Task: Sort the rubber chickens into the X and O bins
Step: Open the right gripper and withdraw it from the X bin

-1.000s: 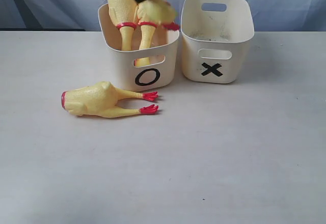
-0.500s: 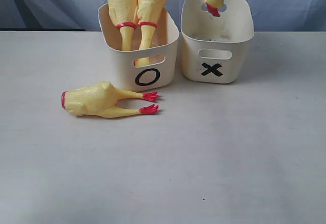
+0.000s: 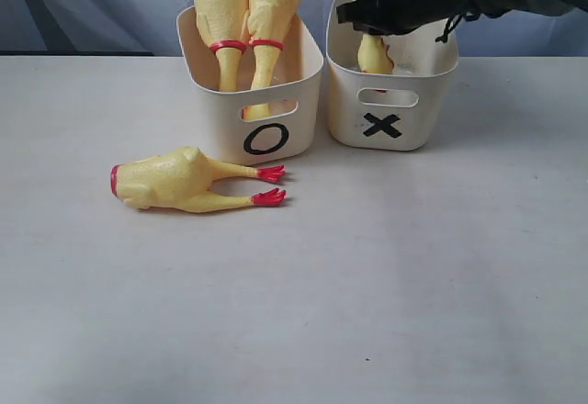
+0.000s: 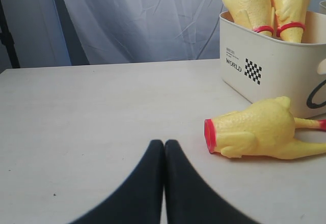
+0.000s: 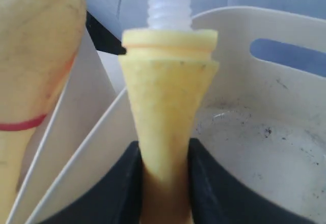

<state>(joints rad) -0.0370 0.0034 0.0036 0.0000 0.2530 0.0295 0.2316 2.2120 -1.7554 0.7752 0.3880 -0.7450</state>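
Observation:
A headless rubber chicken (image 3: 175, 179) lies on the table in front of the O bin (image 3: 220, 119). Two long rubber chickens (image 3: 220, 9) stand upside down in that bin. My right gripper (image 3: 369, 14) reaches over the X bin (image 3: 423, 129), opening around a yellow chicken neck piece (image 3: 373, 53) that hangs down into it. The right wrist view shows the jaws on both sides of this piece (image 5: 168, 91), with a white ribbed tip at its far end. My left gripper (image 4: 164, 143) is shut and empty, well above the table beside the headless chicken (image 4: 254, 130).
The two bins stand side by side at the back of the white table (image 3: 367, 285), with a pale curtain (image 4: 153, 20) behind. The X bin's floor (image 5: 265, 147) is scuffed with dark specks. The left gripper does not show in the exterior view.
The right arm carried the neck piece from above the O bin across to the X bin and lowered it inside. The headless chicken on the table has not moved.

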